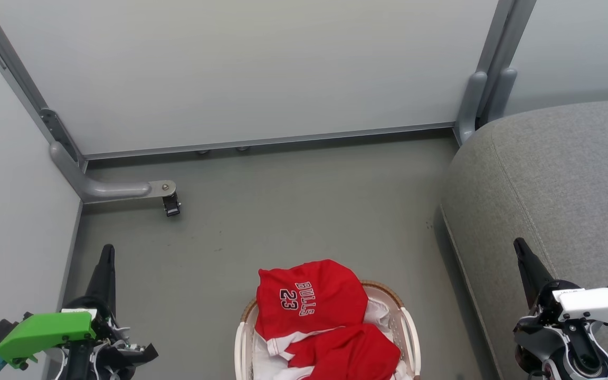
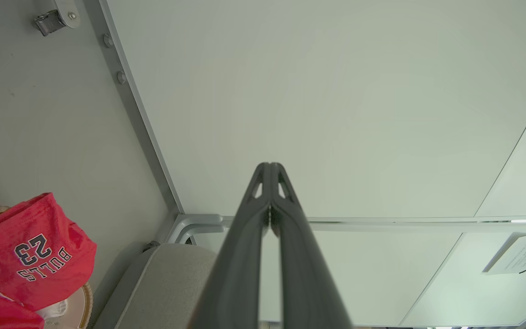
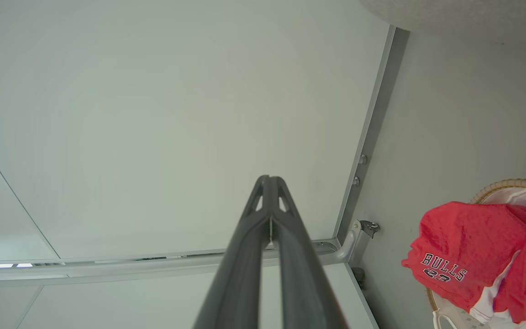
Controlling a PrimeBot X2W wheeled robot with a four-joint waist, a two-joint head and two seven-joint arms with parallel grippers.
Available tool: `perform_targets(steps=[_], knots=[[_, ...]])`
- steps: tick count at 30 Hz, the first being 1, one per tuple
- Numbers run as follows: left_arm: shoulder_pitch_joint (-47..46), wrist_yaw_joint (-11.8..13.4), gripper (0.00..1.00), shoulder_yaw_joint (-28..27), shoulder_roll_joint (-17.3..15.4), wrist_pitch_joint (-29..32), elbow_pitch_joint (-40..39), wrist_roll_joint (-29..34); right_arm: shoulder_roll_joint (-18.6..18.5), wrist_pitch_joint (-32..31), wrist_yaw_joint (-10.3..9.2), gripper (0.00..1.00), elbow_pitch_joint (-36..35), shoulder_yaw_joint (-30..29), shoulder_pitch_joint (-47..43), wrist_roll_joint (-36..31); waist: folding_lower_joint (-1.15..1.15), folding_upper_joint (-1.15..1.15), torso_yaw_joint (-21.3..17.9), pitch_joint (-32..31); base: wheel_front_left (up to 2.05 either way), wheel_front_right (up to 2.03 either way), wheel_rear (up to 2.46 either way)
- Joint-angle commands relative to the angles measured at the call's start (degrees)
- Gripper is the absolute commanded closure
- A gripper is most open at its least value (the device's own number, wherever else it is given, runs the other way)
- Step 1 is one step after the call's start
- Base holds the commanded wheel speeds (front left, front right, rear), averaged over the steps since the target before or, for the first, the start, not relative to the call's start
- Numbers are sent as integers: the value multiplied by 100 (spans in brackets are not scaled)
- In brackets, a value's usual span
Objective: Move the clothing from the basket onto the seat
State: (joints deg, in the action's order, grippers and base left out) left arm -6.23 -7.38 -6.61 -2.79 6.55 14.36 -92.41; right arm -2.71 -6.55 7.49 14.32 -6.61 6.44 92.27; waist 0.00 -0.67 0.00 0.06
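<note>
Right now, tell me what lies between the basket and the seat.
A strip of bare grey floor separates the basket from the seat; nothing lies on it, as the head view shows.

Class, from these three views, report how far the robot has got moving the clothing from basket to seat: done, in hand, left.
Done: nothing; the BULLS 23 jersey and the second red garment lie in the basket, and the seat shows no clothing. In hand: nothing; the left hand and right hand are shut and empty beside the basket. Left: move both garments.
</note>
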Motion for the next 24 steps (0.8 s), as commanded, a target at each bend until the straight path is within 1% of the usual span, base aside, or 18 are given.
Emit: perform_targets(steps=[1, 2, 7, 15, 21, 24], knots=[[-74, -25, 100, -7, -20, 20, -16, 12, -35, -20, 0, 100, -12, -7, 18, 18, 0, 67, 0, 0, 0, 0, 0], [0, 0, 0, 0, 0, 0, 2, 0, 0, 0, 0, 0, 2, 0, 0, 0, 0, 0, 0, 0, 0, 0, 0], [159, 12, 0, 52, 39, -33, 192, 11, 63, 28, -1, 0, 193, 31, -145, -13, 0, 0, 0, 1, 0, 0, 0], [222, 9, 0, 289, 33, -270, 78, 131, 51, 266, -1, 0, 173, 123, -203, -133, 0, 5, 0, 10, 0, 0, 0], [244, 7, 0, 424, 28, -430, -16, 252, 43, 426, -1, 0, 172, 121, -224, -383, 0, 8, 3, 19, 0, 0, 0], [250, 6, 0, 457, 26, -508, -56, 337, 40, 505, -1, 0, 160, 70, -223, -634, 0, 10, 6, 24, 0, 0, 0]])
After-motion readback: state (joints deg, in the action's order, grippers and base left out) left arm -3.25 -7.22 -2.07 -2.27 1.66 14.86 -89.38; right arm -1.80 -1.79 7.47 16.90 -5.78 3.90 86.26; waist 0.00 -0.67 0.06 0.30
